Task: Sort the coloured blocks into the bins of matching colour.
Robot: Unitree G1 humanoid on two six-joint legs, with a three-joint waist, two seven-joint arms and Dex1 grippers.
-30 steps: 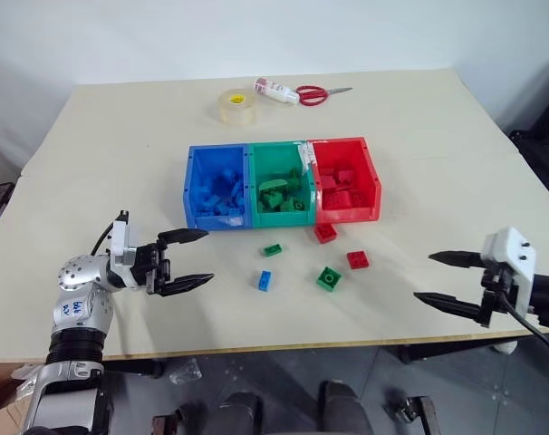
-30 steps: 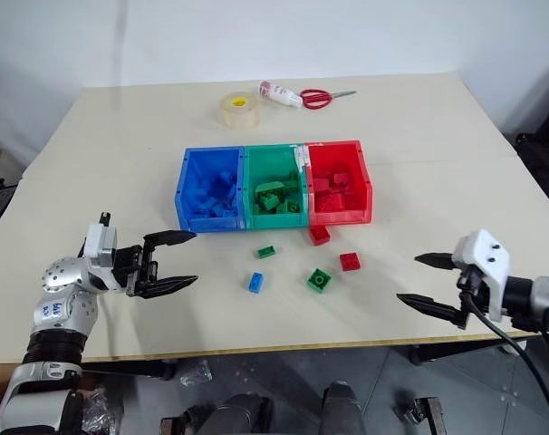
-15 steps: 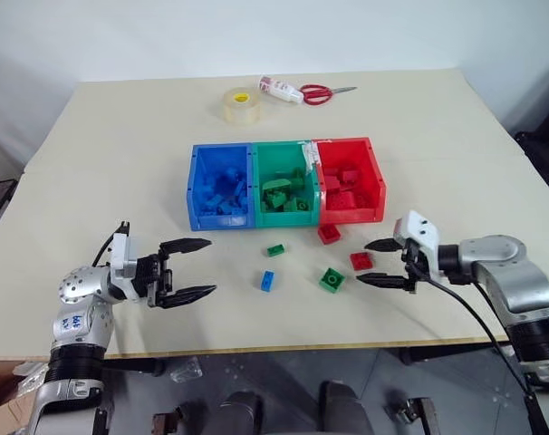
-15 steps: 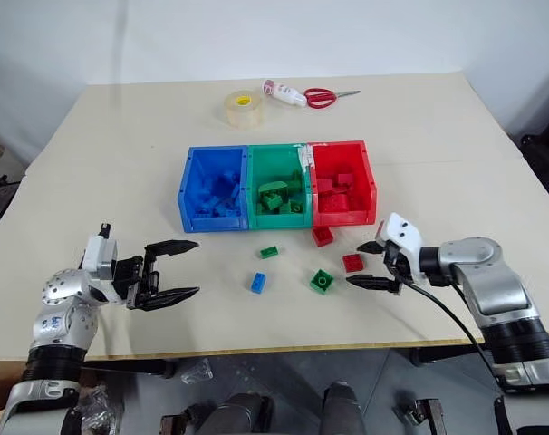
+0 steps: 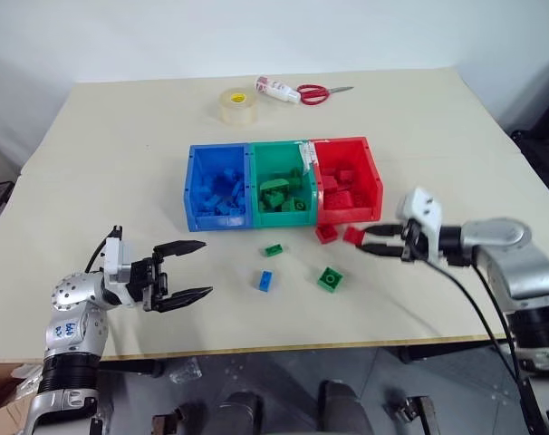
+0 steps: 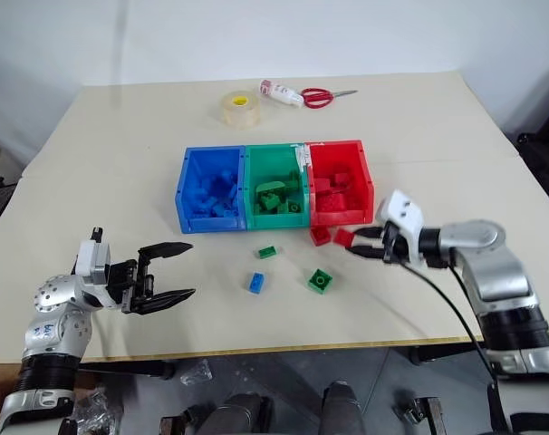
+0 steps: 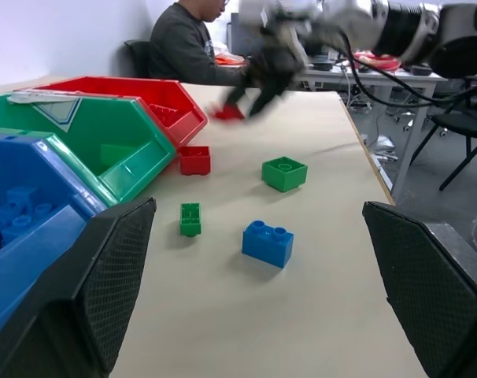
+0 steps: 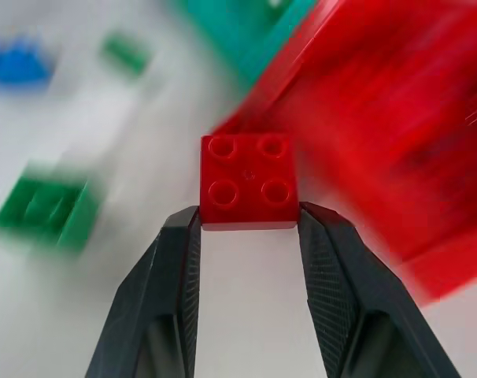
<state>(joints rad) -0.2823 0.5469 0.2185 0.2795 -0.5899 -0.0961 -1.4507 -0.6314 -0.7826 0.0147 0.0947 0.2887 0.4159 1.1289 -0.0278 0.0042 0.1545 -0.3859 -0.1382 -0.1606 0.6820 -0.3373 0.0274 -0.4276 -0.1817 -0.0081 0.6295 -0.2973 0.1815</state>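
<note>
**Right hand pinching red brick just off the red bin**

Right hand (image 5: 372, 242): two black textured fingers (image 8: 175, 299) clamped on the sides of a square red four-stud brick (image 8: 249, 181), glossy hard plastic, held clear of the tabletop (image 5: 120, 163) just in front of the red bin (image 5: 347, 181).

Left hand (image 5: 188, 270): fingers spread wide, nothing between them, hovering near the front-left edge of the matte beige tabletop.

Bins: three open-top rectangular plastic boxes joined in a row, blue bin (image 5: 218, 188), green bin (image 5: 282, 184), then red, each with matching studded bricks piled inside.

Loose on the tabletop in front of the bins:
- red brick (image 5: 326, 233), touching the red bin's front wall
- small green brick (image 5: 274, 249)
- square green brick (image 5: 329, 279)
- blue two-stud brick (image 5: 265, 281)

Far edge: clear tape roll (image 5: 237, 106), red-handled scissors (image 5: 316, 92).
</note>
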